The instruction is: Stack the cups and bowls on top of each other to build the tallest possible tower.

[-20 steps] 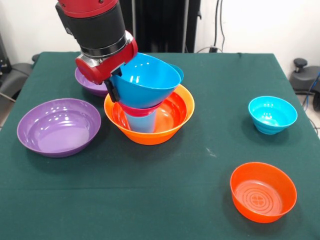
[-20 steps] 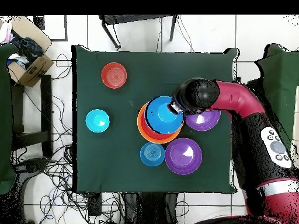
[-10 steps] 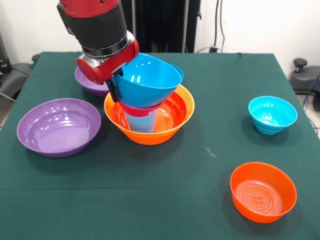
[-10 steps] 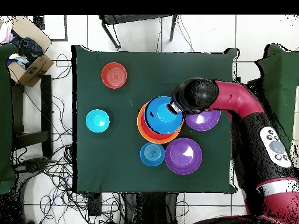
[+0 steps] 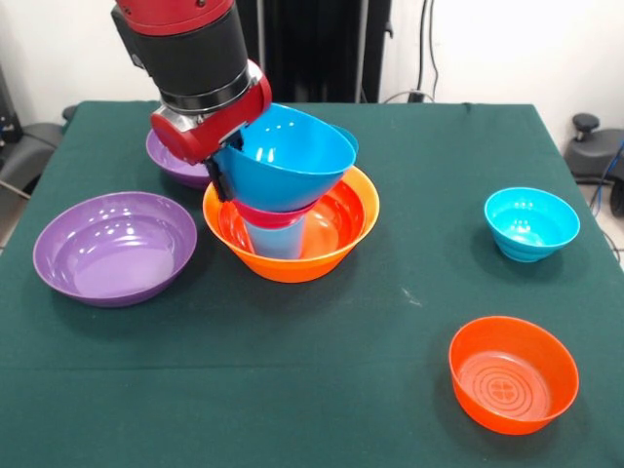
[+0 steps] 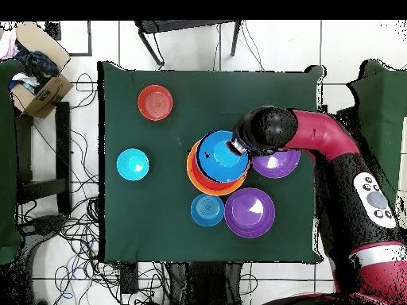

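The tower stands in the middle of the table. Its base is the large orange bowl (image 5: 336,239) (image 6: 193,171). Inside it a light blue cup (image 5: 276,239) stands upright, with a magenta bowl (image 5: 268,212) on it. A blue bowl (image 5: 288,156) (image 6: 219,155) sits on top, tilted. My gripper (image 5: 219,174) (image 6: 236,147) is shut on the blue bowl's left rim in the front view. Loose bowls are a large purple one (image 5: 115,246) (image 6: 250,212), a second large purple one (image 5: 174,158) (image 6: 276,164), a cyan one (image 5: 531,222) (image 6: 133,164) and a red-orange one (image 5: 512,372) (image 6: 155,102).
Another blue bowl (image 6: 207,210) lies beside a large purple bowl in the overhead view. The green table (image 5: 322,341) ends close to the red-orange bowl at the front. A cardboard box (image 6: 36,79) sits on the floor beyond the table.
My gripper and the blue bowl have hardly moved in the front view. The other bowls have not moved.
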